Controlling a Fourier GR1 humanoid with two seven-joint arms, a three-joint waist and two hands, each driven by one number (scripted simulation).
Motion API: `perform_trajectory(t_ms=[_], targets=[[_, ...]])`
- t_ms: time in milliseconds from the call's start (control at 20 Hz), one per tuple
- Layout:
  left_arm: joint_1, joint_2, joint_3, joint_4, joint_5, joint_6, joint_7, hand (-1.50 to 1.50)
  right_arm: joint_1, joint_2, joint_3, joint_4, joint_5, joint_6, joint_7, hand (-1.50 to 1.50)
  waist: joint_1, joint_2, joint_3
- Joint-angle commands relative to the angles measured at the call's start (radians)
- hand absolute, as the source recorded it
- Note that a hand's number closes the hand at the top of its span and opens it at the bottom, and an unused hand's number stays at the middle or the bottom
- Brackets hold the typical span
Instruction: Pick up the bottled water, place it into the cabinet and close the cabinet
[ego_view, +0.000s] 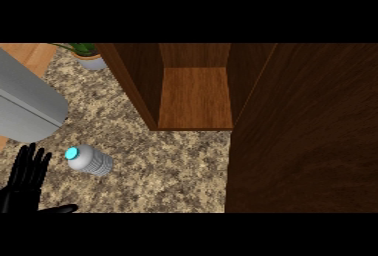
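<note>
The bottled water (91, 160) sits on the speckled stone counter (170, 175), at the lower left of the head view. Its clear, ribbed body has a bright blue cap (71, 153). In the view its long axis runs from upper left to lower right, with the cap at the upper-left end, pointing towards the grey rounded body (26, 105) that fills the left edge. Whether the bottle stands upright or lies tilted on its side cannot be told from this steep angle.

Only 1 hand shows: the left hand (22, 187), black, at the lower left corner. Its fingers are straight and spread, pointing up the view, and the thumb sticks out to the right along the lower edge. It holds nothing. The bottle lies just beside the fingertips, to their right, and the 2 are apart.

The cabinet (193, 95) stands open at the top centre, well apart from the bottle, with its warm brown inner floor bare between 2 darker side walls. A broad dark wooden panel (306, 135) fills the right side of the view, from top to bottom. A potted plant (88, 56) stands on the counter at the upper left, just beside the cabinet's left wall
</note>
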Motion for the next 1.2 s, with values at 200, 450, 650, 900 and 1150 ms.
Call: perform_trajectory(t_ms=[200, 450, 650, 900, 1150], targets=[[-0.155, 0.047, 0.062, 0.339, 0.017, -0.049, -0.075, -1.50, 0.023, 0.003, 0.029, -0.004, 0.021, -0.009, -0.035, -1.50, -0.002, 0.000, 0.000], [-0.278, 0.046, 0.077, 0.548, 0.018, -0.057, -0.145, -1.50, -0.001, -0.013, -0.014, 0.016, -0.034, -0.008, -0.002, -1.50, -0.003, 0.001, 0.000], [-0.283, 0.014, 0.048, 0.724, -0.038, -0.101, -0.286, -1.50, -0.016, -0.004, 0.020, -0.053, -0.008, -0.043, 0.048, -1.50, -0.003, 0.002, -0.001], [-0.416, 0.090, 0.085, 0.911, -0.028, -0.127, -0.338, -1.50, 0.058, -0.037, -0.007, -0.007, -0.033, 0.013, -0.042, -1.50, -0.007, 0.001, -0.001], [-0.497, 0.117, 0.080, 1.090, -0.061, -0.158, -0.443, -1.50, 0.036, -0.036, -0.002, 0.006, -0.011, 0.013, -0.046, -1.50, -0.009, 0.002, -0.001]])
